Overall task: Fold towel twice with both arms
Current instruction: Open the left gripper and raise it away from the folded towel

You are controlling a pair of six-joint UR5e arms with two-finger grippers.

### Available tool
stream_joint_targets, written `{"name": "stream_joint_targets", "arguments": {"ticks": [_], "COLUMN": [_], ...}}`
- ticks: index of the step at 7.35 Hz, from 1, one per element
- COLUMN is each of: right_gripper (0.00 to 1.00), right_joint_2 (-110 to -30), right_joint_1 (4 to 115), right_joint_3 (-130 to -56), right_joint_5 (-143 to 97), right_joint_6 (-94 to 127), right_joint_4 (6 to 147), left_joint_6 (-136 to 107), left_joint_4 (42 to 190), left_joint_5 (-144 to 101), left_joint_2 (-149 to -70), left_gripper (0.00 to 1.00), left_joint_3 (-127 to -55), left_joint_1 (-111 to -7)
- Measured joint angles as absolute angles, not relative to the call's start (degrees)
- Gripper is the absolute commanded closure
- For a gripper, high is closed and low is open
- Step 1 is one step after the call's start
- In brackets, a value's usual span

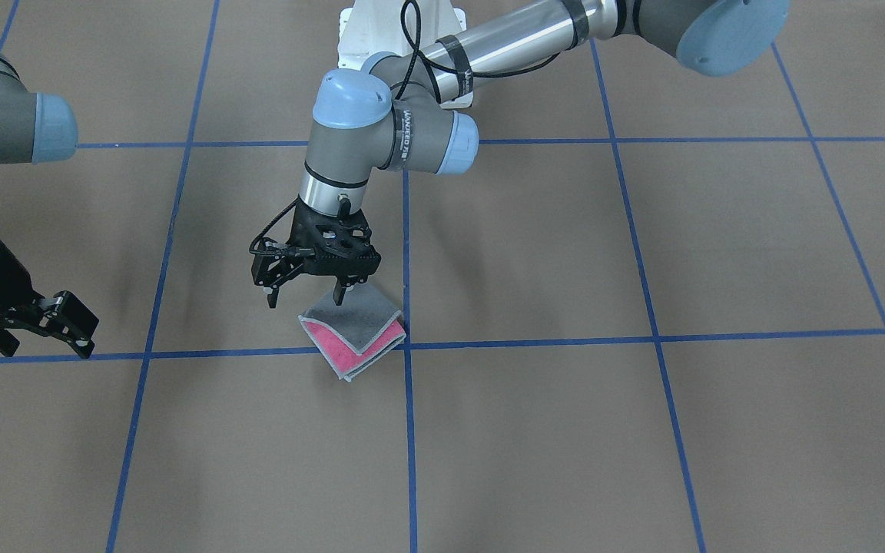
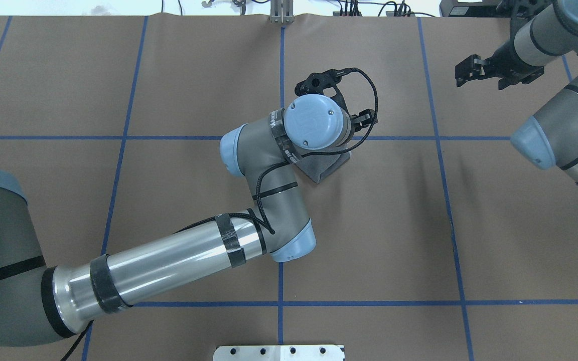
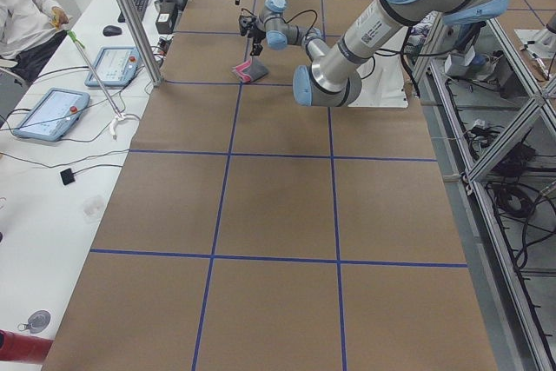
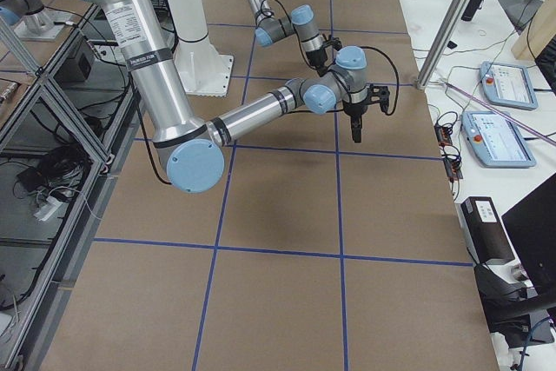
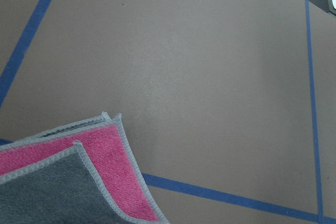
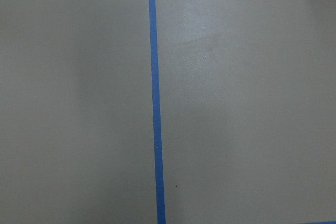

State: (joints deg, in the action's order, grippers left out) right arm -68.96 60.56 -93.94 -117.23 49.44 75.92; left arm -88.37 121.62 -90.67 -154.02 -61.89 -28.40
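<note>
Folded towel, mostly hidden overhead under left arm; left tool wide above it; right tool wide, edge-cropped.

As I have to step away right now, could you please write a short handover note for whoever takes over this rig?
Left gripper: open, empty, above the towel's robot-side corner; both fingers are well clear of it.
Right gripper: open, empty, off to the side over the table.
Towel: lies beside a blue tape crossing, folded small, grey on top, with a pink band showing along two edges.
Done: both folds appear made, with the top layer slightly offset.
Left: lift the left arm clear; perhaps square up the layers.
</note>
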Motion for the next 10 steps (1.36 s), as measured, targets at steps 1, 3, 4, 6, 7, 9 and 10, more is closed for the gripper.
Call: {"name": "stream_joint_targets", "arguments": {"ticks": [1,3,4,6,7,9,10], "right_gripper": [0.0,0.0,0.0,0.0,0.0,0.0,0.0], "right_joint_2": [-68.9,-69.1,-69.5,-69.9,-70.1,-71.1,-72.5], "right_joint_1": [61.1,64.3,66.1,69.6,71.6,77.5,81.2], "right_joint_3": [-93.7,-92.0,-91.1,-91.1,-91.8,-92.8,-93.0], "right_joint_5": [-118.0,-121.1,-122.4,-123.3,-123.4,-124.4,-126.1], "right_joint_6": [47.9,41.5,37.7,27.3,21.6,8.6,2.0], "right_joint_4": [76.0,76.5,77.2,83.5,87.7,95.5,98.1], "left_joint_6": [-84.5,-73.3,-66.5,-51.1,-43.9,-29.7,-22.7], "left_joint_4": [115.3,99.3,91.6,78.7,75.5,73.7,73.6], "left_joint_5": [-93.6,-99.6,-102.2,-106.6,-109.2,-115.4,-117.8], "left_joint_2": [-153.7,-150.7,-148.0,-141.7,-137.8,-128.6,-124.3], "left_gripper": [0.0,0.0,0.0,0.0,0.0,0.0,0.01], "left_joint_3": [-65.4,-75.4,-80.9,-90.6,-94.3,-99.4,-100.8], "left_joint_1": [-30.1,-34.4,-37.1,-43.2,-46.4,-54.3,-58.7]}}
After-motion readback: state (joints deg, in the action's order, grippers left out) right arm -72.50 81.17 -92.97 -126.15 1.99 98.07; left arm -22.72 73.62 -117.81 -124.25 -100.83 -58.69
